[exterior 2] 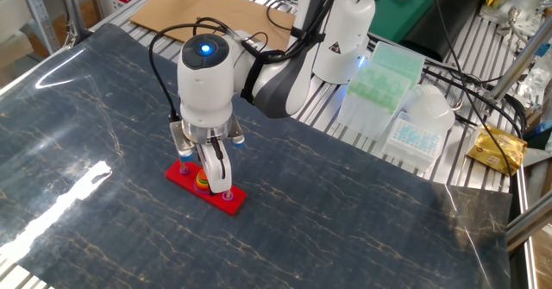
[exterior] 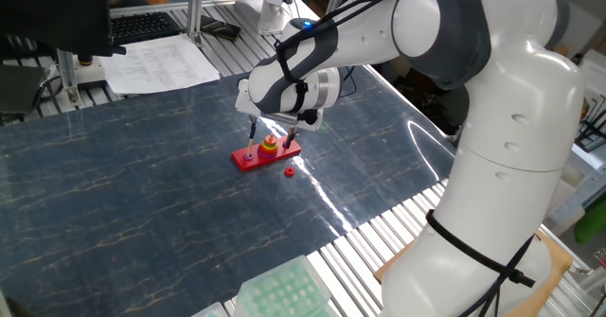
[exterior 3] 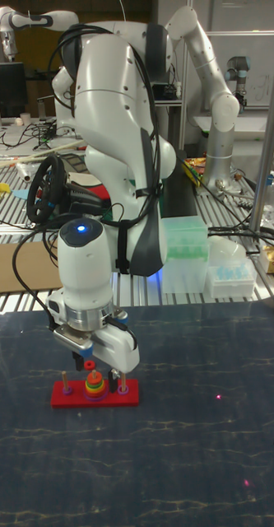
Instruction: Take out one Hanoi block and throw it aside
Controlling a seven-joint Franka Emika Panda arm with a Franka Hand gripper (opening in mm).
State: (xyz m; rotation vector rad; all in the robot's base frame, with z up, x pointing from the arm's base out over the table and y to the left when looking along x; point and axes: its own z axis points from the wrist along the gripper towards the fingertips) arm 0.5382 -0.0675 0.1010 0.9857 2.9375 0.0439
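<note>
The red pegged base (exterior: 254, 159) (exterior 2: 177, 173) (exterior 3: 71, 398) lies on the dark table. A stack of green, yellow and red discs (exterior: 270, 148) (exterior 3: 93, 385) sits on its middle peg. In the tall view the Hanoi block (exterior 3: 89, 365), a tiny reddish-orange ring, lies on the table behind the base. My gripper (exterior 3: 92, 366) (exterior: 273, 133) (exterior 2: 205, 173) points straight down over the middle peg and is wide open. The white finger (exterior 2: 220, 175) hides the ring in the other fixed view. That same small red disc (exterior: 289, 172) lies loose on the table beside the base.
A green tip rack (exterior 2: 379, 78) (exterior: 284, 289) and a clear box of tubes (exterior 2: 418, 125) stand off the mat on the metal rails. Papers (exterior: 161, 61) and a cardboard sheet (exterior 2: 207, 4) lie beyond the table's far edge.
</note>
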